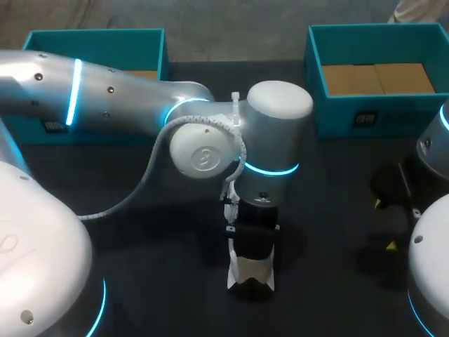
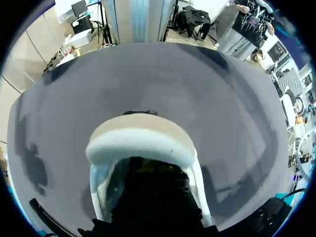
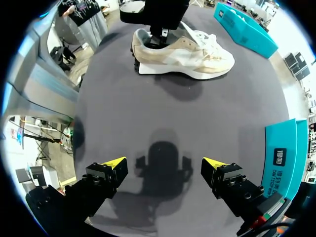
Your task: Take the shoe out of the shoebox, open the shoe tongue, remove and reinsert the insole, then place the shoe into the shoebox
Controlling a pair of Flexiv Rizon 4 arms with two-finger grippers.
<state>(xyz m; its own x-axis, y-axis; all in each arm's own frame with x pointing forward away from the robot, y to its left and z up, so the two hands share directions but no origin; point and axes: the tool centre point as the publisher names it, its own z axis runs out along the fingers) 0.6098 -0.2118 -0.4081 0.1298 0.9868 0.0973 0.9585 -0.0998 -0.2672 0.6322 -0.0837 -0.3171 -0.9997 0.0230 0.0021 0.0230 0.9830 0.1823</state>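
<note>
A white and beige sneaker (image 3: 182, 52) lies on the dark table (image 1: 140, 239), its heel toward the front edge. My left gripper (image 1: 252, 242) comes straight down into the shoe's heel opening (image 2: 140, 143), and its tips are hidden inside the shoe (image 1: 250, 277). The padded heel collar curves just ahead of that gripper in the left wrist view. Nothing held by it can be made out. My right gripper (image 3: 165, 170) hangs wide open over bare table to the shoe's right, at the table's right side (image 1: 384, 225), with nothing between its fingers.
Two teal boxes stand at the back: one at the left (image 1: 98, 42), one at the right (image 1: 379, 112) with brown cardboard inside. A teal box wall (image 3: 286, 153) is close beside my right gripper. Bare table lies between the shoe and the right gripper.
</note>
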